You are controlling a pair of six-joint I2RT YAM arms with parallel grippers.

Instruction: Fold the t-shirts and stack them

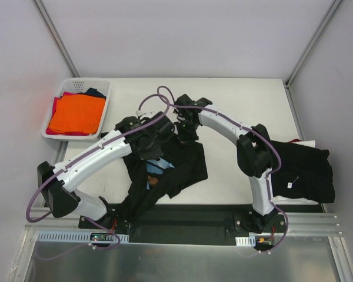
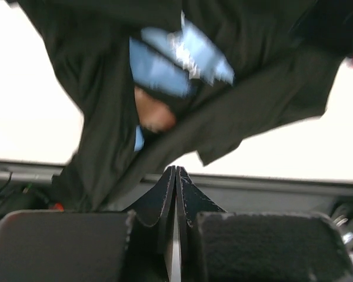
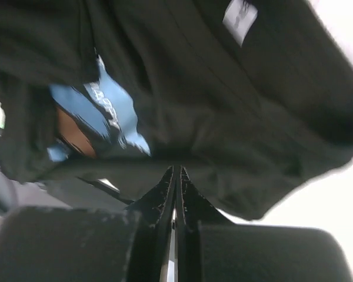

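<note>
Well, my left gripper (image 2: 175, 171) and right gripper (image 3: 176, 170) are both clenched at the far edge of the black printed t-shirt (image 1: 187, 167) mid table (image 1: 241, 106), and blur hides whether either pinches cloth.

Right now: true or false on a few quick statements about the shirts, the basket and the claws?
1. An orange cloth shirt lies on top in the white plastic lattice basket. True.
2. The left claw and the right claw stand wide open. False: both are shut at the black t-shirt with blue print.
3. A second black t-shirt lies at the right edge of the white table. True.
4. The printed shirt lies in the basket. False: it is mid-table, under both arms.
</note>
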